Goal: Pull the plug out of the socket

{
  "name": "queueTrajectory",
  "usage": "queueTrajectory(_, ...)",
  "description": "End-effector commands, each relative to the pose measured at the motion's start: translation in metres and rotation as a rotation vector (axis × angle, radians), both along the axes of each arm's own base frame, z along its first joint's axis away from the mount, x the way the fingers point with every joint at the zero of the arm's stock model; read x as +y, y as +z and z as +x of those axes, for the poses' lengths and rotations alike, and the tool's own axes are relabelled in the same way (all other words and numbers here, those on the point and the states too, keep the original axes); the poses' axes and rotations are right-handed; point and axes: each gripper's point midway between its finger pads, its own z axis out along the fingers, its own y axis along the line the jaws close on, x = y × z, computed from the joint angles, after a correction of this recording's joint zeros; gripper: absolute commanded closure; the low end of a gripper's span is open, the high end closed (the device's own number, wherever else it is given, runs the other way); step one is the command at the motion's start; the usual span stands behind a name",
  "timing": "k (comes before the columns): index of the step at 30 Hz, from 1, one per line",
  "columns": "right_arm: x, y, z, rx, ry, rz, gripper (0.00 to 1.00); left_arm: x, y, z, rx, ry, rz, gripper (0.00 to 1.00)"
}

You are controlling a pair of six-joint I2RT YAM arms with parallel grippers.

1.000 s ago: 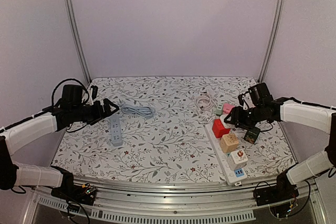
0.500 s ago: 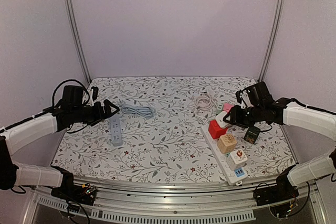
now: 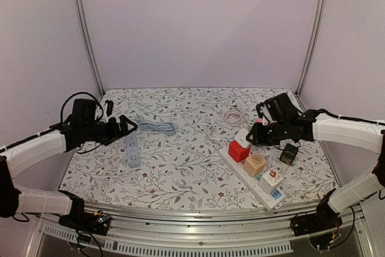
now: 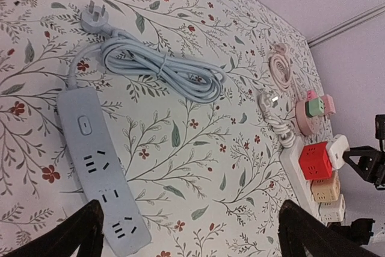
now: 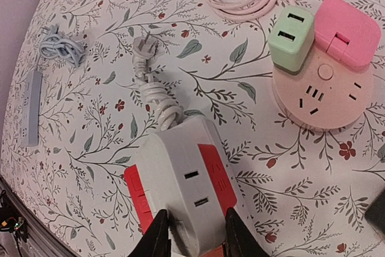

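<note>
- Progress looks early to us: the rounded white plastic plug block (image 5: 180, 191) sits at the far end of the white power strip (image 3: 240, 170), near the right edge of the desk (image 3: 180, 173). We cannot tell whether it is unseated.
- We see the right end effector (image 5: 197, 236) pinching its smooth sides, while the left end effector (image 4: 192, 239) gapes wide.
- Touching it is a glossy red cube adapter (image 3: 239, 151).

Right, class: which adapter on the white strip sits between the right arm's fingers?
The plain white adapter at the cord end, right beside the red cube.
</note>
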Motion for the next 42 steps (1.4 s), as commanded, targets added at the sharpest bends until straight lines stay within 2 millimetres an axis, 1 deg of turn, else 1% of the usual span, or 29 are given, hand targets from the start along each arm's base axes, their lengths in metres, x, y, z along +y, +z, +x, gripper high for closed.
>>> queueTrajectory(1, 0.019, 0.000, -0.002, -0.010, 0.066, -0.022, 0.72, -0.002, -0.009, -0.007, 0.022, -0.010, 0.008, 0.01)
queueTrajectory(5, 0.032, 0.003, -0.012, -0.021, 0.115, -0.028, 0.72, -0.002, -0.011, -0.008, 0.022, -0.008, 0.010, 0.00)
queueTrajectory(11, 0.033, 0.011, -0.027, -0.030, 0.138, -0.038, 0.69, -0.003, -0.013, -0.010, 0.025, -0.016, 0.003, 0.00)
queueTrajectory(15, 0.039, 0.016, -0.038, -0.044, 0.178, -0.027, 0.67, -0.002, -0.011, -0.011, 0.022, -0.016, 0.008, 0.00)
queueTrajectory(18, 0.042, 0.022, -0.042, -0.068, 0.215, -0.015, 0.64, 0.000, -0.010, -0.012, 0.019, -0.008, 0.010, 0.01)
queueTrajectory(19, 0.040, 0.023, -0.042, -0.078, 0.214, -0.020, 0.63, 0.000, -0.010, -0.012, 0.020, -0.006, 0.010, 0.00)
queueTrajectory(21, 0.028, 0.027, -0.035, -0.109, 0.168, -0.070, 0.57, -0.001, -0.011, -0.012, 0.022, -0.007, 0.009, 0.00)
queueTrajectory(23, 0.022, 0.024, -0.031, -0.101, 0.146, -0.102, 0.54, -0.002, -0.010, -0.011, 0.024, -0.008, 0.005, 0.00)
queueTrajectory(25, 0.020, 0.022, -0.028, -0.097, 0.143, -0.112, 0.47, -0.002, -0.010, -0.011, 0.024, -0.008, 0.002, 0.00)
queueTrajectory(28, 0.020, 0.022, -0.022, -0.093, 0.142, -0.089, 0.33, -0.002, -0.009, -0.012, 0.023, -0.009, 0.002, 0.00)
queueTrajectory(31, 0.022, 0.018, -0.017, -0.068, 0.168, -0.050, 0.26, -0.002, -0.008, -0.012, 0.024, -0.012, 0.000, 0.01)
queueTrajectory(37, 0.037, 0.009, -0.008, -0.024, 0.244, 0.007, 0.25, -0.002, -0.006, -0.013, 0.024, -0.014, 0.003, 0.00)
queueTrajectory(40, 0.047, 0.011, -0.005, -0.019, 0.281, 0.024, 0.29, -0.002, -0.005, -0.014, 0.022, -0.015, 0.001, 0.01)
queueTrajectory(42, 0.053, 0.008, -0.004, -0.011, 0.301, 0.036, 0.34, -0.003, -0.005, -0.014, 0.022, -0.018, 0.000, 0.00)
